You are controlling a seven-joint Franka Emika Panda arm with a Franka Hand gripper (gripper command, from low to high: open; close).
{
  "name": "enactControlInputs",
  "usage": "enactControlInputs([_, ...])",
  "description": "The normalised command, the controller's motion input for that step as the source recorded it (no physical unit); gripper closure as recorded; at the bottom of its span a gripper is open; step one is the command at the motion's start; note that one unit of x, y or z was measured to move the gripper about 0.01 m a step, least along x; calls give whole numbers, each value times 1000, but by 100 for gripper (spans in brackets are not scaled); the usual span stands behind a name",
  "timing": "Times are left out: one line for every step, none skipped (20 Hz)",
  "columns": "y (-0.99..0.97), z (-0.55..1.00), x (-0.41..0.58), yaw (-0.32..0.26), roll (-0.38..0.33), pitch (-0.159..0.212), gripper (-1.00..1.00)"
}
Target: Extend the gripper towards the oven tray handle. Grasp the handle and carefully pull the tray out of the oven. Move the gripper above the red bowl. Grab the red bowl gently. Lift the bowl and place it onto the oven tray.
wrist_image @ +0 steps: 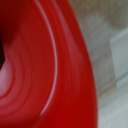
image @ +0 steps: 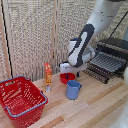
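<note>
While my pincer (image: 66, 70) hangs right at the red bowl (image: 67, 77), the wrist view shows almost nothing but that bowl (wrist_image: 45, 75): a smooth, glossy red wall curving round, blurred by nearness, with a strip of pale bench (wrist_image: 107, 55) beyond it. The exterior view shows my fingertips at the bowl, so I can tell that the pincer stands apart and has not closed on the rim.

From the exterior view, the bowl sits on the wooden bench (image: 95, 105), just behind the blue cup (image: 73, 89) and close to an orange carton (image: 48, 74) on the exterior view's left. A large red basket (image: 21, 100) stands well apart, farther toward that same side. The tray (image: 106, 63) is drawn out from the oven (image: 114, 47) on the exterior view's right, its bars lying open and ready to receive something.

I judge the bowl to be light and stiff, likely hard plastic. Its sheen suggests a slick surface, so a pinch on the curved wall could slide off. The rim is the place to take it: one finger inside, one outside, closed only firmly enough to hold. A shallow bowl gripped at one edge will want to tip, so I would lift it slowly and keep it level. I would also mind the cup beside it, which looks easy to knock over, and set the bowl flat across the bars so it cannot rock.
</note>
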Motion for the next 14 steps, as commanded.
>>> enactControlInputs([0,0,0,0,0,0,100])
enactControlInputs([0,0,0,0,0,0,100])
enactControlInputs([6,0,0,9,0,0,100])
enactControlInputs([0,0,0,7,0,0,100])
enactControlInputs([0,0,0,18,0,0,100])
enactControlInputs([0,0,0,28,0,0,100])
enactControlInputs([0,0,0,36,0,19,100])
enactControlInputs([0,0,6,28,2,15,100])
enactControlInputs([11,0,0,13,1,10,100])
enactControlInputs([0,0,26,0,14,17,100])
enactControlInputs([0,0,17,13,38,55,100])
enactControlInputs([0,0,17,4,52,74,100])
enactControlInputs([0,0,31,0,58,89,100])
enactControlInputs([0,-11,11,0,67,84,100])
